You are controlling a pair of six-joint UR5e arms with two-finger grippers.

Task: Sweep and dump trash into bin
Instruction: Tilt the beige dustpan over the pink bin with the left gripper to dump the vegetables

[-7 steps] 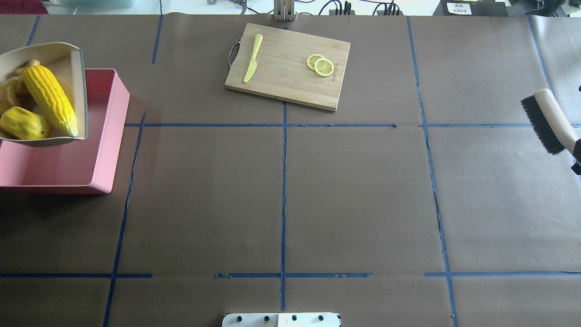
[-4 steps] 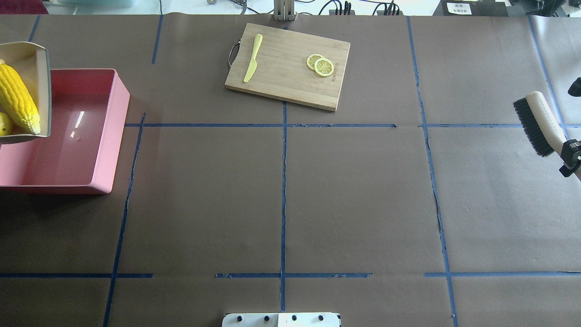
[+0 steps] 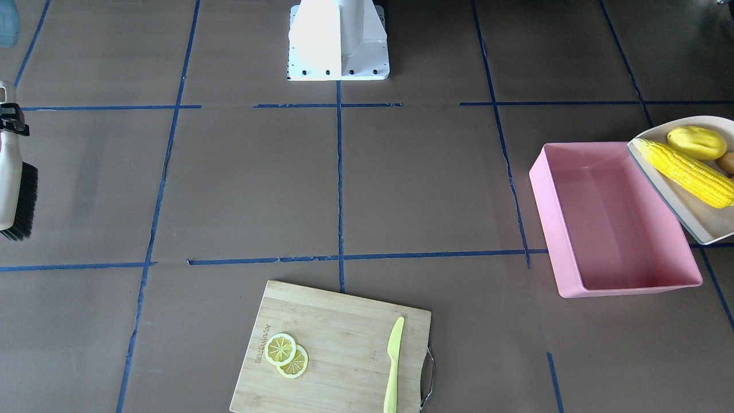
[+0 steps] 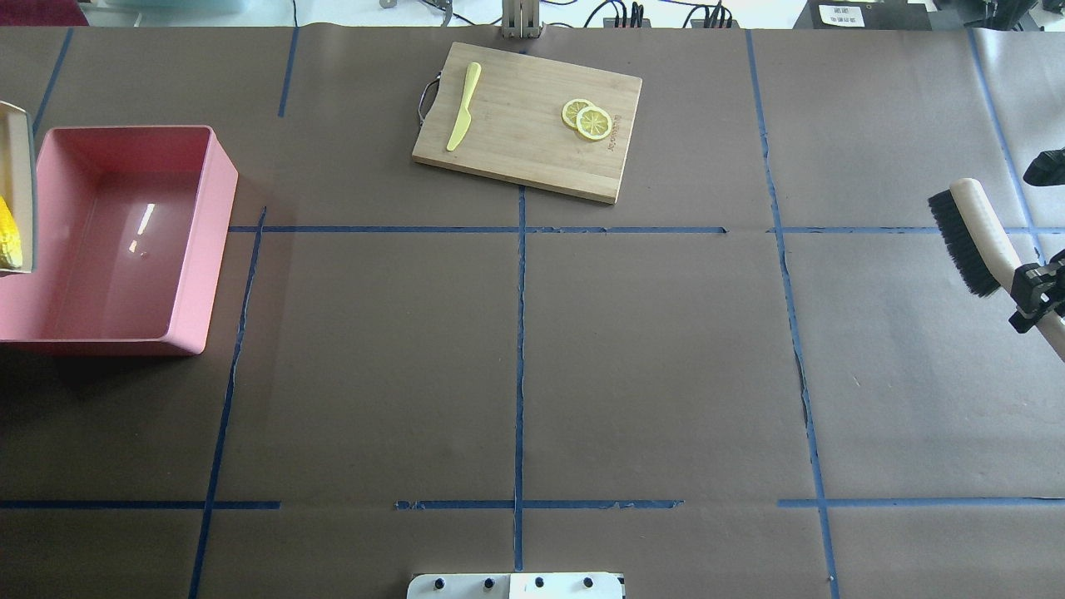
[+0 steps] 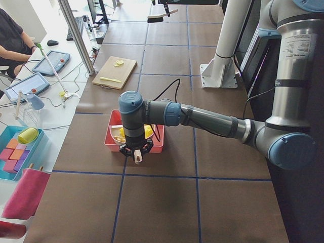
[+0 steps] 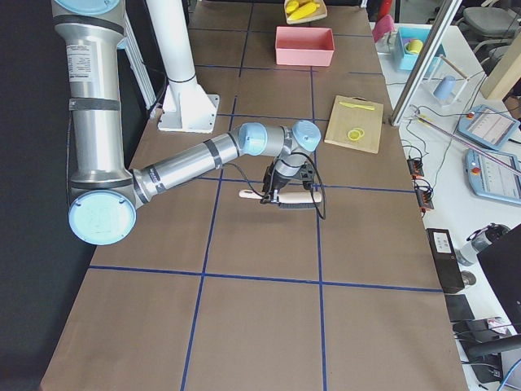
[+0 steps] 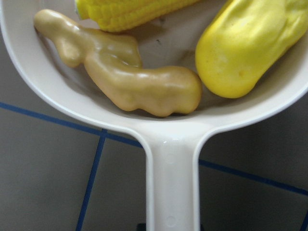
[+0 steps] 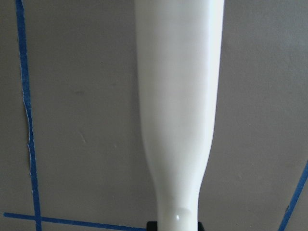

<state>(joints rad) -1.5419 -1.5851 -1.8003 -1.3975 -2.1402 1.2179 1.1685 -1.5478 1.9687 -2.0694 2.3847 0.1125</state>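
Overhead exterior: dustpan [image 4: 23,179] cut off | left gripper [image 5: 136,154] state unclear | right gripper [image 4: 1034,289] clamped on brush [image 4: 970,236]

Trash [image 3: 685,172] in dustpan [image 3: 702,221], above bin's [image 3: 557,229] left side; brush [image 4: 965,241] far right; cutting board [image 4: 524,141] behind centre.

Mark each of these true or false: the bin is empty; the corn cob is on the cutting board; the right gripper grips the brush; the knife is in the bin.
1. The bin is empty. True.
2. The corn cob is on the cutting board. False: the corn cob lies in the dustpan with the yellow lump and the ginger root.
3. The right gripper grips the brush. True, by its handle.
4. The knife is in the bin. False: the knife lies on the cutting board, apart from two lemon slices.
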